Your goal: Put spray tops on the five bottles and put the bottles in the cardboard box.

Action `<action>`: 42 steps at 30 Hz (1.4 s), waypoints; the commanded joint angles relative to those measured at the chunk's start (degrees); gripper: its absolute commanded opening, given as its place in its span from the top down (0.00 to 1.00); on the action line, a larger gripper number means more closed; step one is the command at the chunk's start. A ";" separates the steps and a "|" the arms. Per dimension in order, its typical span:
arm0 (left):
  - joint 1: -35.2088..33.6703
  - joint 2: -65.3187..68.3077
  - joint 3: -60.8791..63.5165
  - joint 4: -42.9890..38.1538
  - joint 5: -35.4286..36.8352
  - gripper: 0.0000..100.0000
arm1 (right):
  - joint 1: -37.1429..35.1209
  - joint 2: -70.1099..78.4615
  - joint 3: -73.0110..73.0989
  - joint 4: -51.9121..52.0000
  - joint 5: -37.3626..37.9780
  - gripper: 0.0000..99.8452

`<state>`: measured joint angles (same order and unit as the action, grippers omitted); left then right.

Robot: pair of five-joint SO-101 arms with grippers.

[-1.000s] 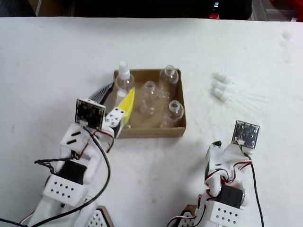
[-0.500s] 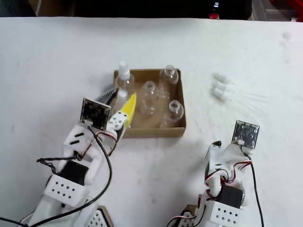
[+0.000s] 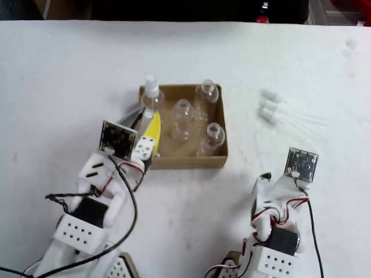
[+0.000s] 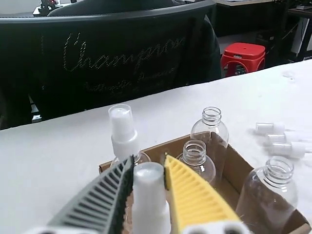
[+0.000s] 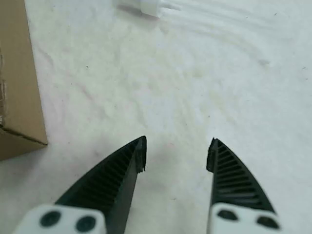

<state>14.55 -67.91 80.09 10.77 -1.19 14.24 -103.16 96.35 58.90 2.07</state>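
Left gripper [image 4: 148, 163] pinched the white spray top [image 4: 147, 190], probably seated on a hidden bottle in the near-left corner of the brown cardboard box [image 3: 182, 161]. A crooked release could have toppled it onto the open clear plastic bottles [image 4: 196, 163]. Right gripper [image 5: 176, 144] hung spread beside the box.

white table [image 3: 69, 69] | dark lettered fabric [image 4: 122, 53] behind table | red stool [image 4: 242, 57] beyond far edge

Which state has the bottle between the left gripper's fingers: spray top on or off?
On. The left wrist view shows a white spray top on that bottle, held by the left gripper.
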 commanded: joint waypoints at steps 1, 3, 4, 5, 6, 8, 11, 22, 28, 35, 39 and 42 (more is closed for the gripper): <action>0.66 -0.84 -2.73 0.00 0.00 0.98 | 0.84 -0.22 0.44 0.48 -0.09 0.82; 0.31 -0.84 -2.81 0.00 2.29 0.98 | 0.84 -0.22 0.44 0.48 -0.09 0.82; 0.31 -0.84 -2.90 0.00 3.60 0.98 | 0.84 -0.22 0.44 0.48 -0.09 0.82; 0.31 -1.01 -2.90 -0.09 4.48 0.98 | 0.84 -0.22 0.44 0.48 -0.09 0.82; 0.31 -1.63 -2.73 -0.09 4.84 0.98 | 0.84 -0.22 0.44 0.48 -0.09 0.82; 0.48 -4.00 -1.85 0.00 5.01 0.98 | 0.84 -0.22 0.44 0.48 -0.09 0.82; 0.31 -10.24 0.88 0.00 4.75 0.98 | 0.84 -0.22 0.44 0.48 -0.09 0.82; 0.04 -36.00 16.97 3.43 2.99 0.98 | 0.84 -0.22 0.44 0.48 -0.09 0.82; 0.04 -36.53 16.88 3.96 3.08 0.98 | 0.84 -0.22 0.44 0.48 -0.09 0.82; 0.48 -31.69 17.14 8.00 3.08 0.97 | 0.84 -0.22 0.44 0.48 -0.09 0.82; 0.48 -27.82 17.14 7.03 2.99 0.97 | 0.84 -0.22 0.44 0.48 -0.09 0.82; 0.48 -27.65 17.14 5.98 3.08 0.97 | 0.84 -0.22 0.44 0.48 -0.09 0.82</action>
<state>14.37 -97.71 96.53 17.71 2.24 14.24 -103.16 96.35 58.90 2.07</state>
